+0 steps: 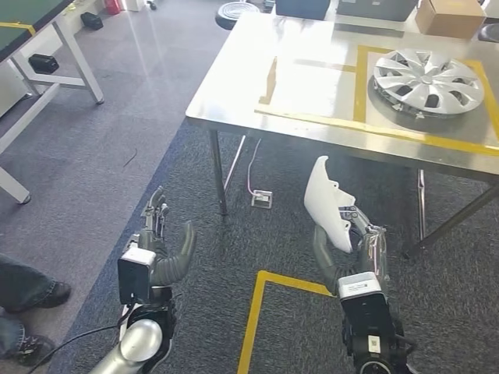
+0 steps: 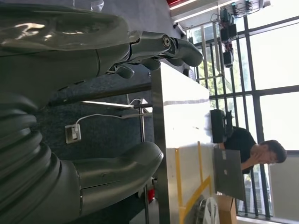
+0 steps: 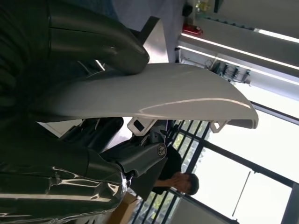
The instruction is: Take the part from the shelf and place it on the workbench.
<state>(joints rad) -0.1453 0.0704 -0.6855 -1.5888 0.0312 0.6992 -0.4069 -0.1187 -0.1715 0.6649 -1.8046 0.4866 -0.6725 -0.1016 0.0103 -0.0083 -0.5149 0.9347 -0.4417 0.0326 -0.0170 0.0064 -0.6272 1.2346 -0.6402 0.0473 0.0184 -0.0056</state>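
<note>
Glossy white plastic part (image 1: 327, 202), brushed shiny metal workbench (image 1: 247, 86), rough grey carpet (image 1: 277, 249)

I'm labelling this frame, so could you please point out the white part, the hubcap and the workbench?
white part (image 1: 325, 201): head view, middle of its shell.
hubcap (image 1: 428, 80): head view, centre hub.
workbench (image 1: 259, 78): head view, bare steel top.

Worktop (image 1: 306, 86): far right of the scene. On it: wheel cover (image 1: 428, 81) at the right; cardboard box (image 1: 450, 15) at the far edge behind the wheel cover. Power strip (image 1: 261, 199): on the floor under the worktop's near edge. Part (image 1: 327, 204): in the right robot hand (image 1: 353, 234), near side of the worktop, below its edge. Left robot hand (image 1: 159, 241): well left of the part. Second table (image 1: 35, 47): far left.
</note>
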